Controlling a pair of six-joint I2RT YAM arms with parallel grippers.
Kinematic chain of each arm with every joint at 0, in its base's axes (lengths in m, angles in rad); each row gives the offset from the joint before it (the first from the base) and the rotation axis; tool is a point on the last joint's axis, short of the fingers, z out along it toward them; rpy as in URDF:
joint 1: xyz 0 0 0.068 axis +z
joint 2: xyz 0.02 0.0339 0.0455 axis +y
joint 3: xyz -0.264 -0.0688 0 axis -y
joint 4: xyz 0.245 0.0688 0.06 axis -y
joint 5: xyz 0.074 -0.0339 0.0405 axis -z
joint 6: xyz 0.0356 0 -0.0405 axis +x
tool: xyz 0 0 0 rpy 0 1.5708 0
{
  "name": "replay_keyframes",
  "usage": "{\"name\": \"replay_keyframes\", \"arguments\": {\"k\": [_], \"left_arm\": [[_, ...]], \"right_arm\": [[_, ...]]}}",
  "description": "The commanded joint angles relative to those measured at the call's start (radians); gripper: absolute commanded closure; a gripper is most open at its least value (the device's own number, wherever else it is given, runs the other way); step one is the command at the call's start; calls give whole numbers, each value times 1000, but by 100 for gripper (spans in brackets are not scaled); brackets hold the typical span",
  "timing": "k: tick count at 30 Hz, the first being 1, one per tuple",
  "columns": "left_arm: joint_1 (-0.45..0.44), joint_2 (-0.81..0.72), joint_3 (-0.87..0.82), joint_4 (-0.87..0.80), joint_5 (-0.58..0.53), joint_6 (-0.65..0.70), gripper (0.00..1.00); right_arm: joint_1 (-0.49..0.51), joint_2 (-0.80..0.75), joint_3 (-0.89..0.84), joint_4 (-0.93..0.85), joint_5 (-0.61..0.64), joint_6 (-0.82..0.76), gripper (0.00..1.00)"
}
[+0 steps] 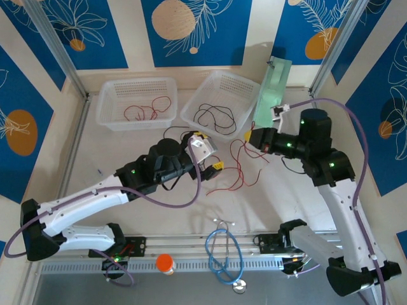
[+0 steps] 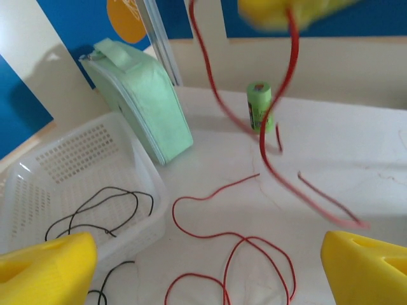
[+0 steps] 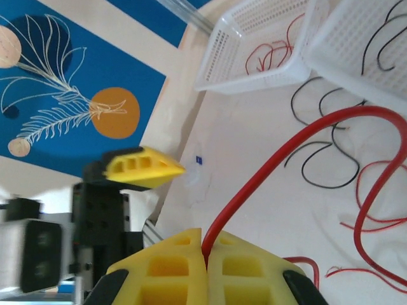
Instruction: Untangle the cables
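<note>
Bench with two white baskets: the left basket holds thin red cables, the right basket black loops. More red curls sprawl on the bench between the arms, just ahead of the left end effector, its fingers wide apart. The right end effector is clamped on one red cable, which arcs away from its tips.

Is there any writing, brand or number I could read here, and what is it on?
No text is legible.
Green container: dark print on its label, too blurred to read.
Small blue mark on the table: too small to read.
</note>
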Motion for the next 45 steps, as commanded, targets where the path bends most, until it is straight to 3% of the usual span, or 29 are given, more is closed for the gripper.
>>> {"name": "replay_keyframes", "arguments": {"k": [1, 6, 13, 17, 19, 21, 23, 31, 39, 42, 43, 45], "left_arm": [[-10, -2, 50, 25, 14, 29, 10], [-15, 28, 84, 43, 76, 32, 10], [-26, 83, 120, 9, 149, 30, 11], [-30, 109, 127, -3, 122, 36, 14], [-31, 118, 127, 0, 87, 47, 22], [-30, 126, 120, 19, 37, 62, 38], [-30, 132, 112, 44, 6, 81, 45], [-31, 191, 148, 75, -46, 116, 55], [-30, 188, 143, 114, -92, 119, 98], [-31, 183, 143, 110, -97, 119, 100], [-30, 181, 144, 110, -101, 120, 100], [-30, 177, 144, 109, -117, 122, 100]], "right_arm": [[70, -8, -45, 92, 88, 52, 100], [160, 22, -85, 130, 141, 75, 100], [211, 51, -79, 158, 176, 82, 100], [220, 61, -70, 162, 177, 81, 100], [226, 60, -65, 162, 179, 80, 100], [231, 58, -60, 159, 177, 79, 100], [234, 53, -55, 154, 177, 78, 100], [241, 28, -52, 139, 185, 81, 100], [242, 14, -59, 131, 193, 80, 100], [241, 14, -60, 133, 197, 82, 100], [241, 13, -60, 133, 200, 83, 99], [241, 10, -63, 131, 214, 84, 72]]}}
